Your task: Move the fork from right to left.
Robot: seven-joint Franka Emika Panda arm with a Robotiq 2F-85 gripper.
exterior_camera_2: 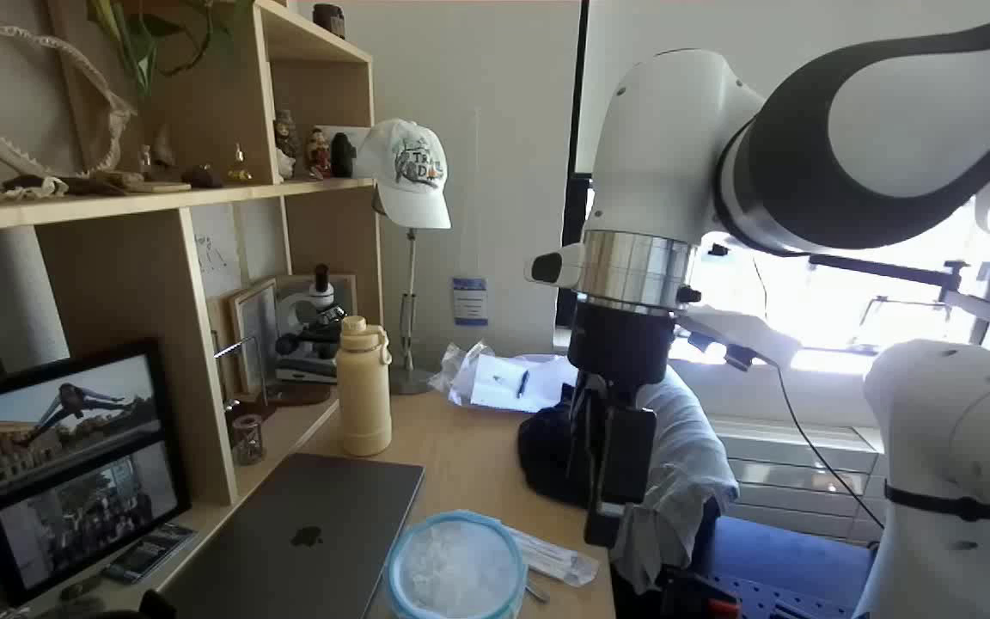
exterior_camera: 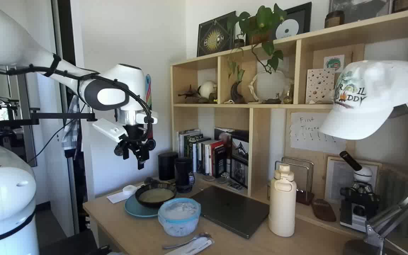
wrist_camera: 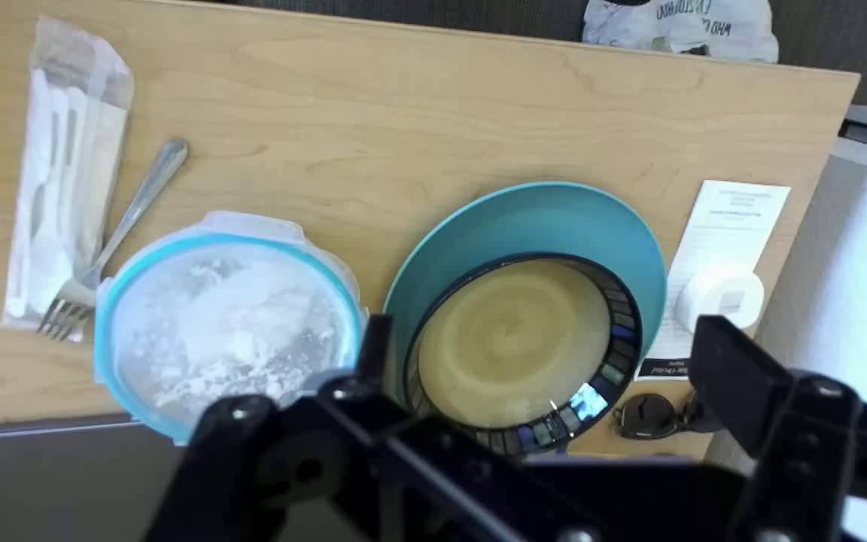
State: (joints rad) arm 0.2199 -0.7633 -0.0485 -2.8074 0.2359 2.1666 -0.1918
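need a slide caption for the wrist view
Open gripper above a desk: metal fork, lidded tub, and bowl on a teal plate.

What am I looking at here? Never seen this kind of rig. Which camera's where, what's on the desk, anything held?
The machine is a single white robot arm ending in a black two-fingered gripper. Two pictures come from cameras outside the robot, standing in different places. The wrist view is taken from the arm's wrist, looking down past the fingers at the desk.

On the desk lie a metal fork, its tines over a clear packet of white utensils, a blue-rimmed tub, and a dark bowl on a teal plate. A closed laptop and a cream bottle show in both exterior views.

Nothing is held: the gripper is open above the desk, and the bowl seen between its fingers lies below.
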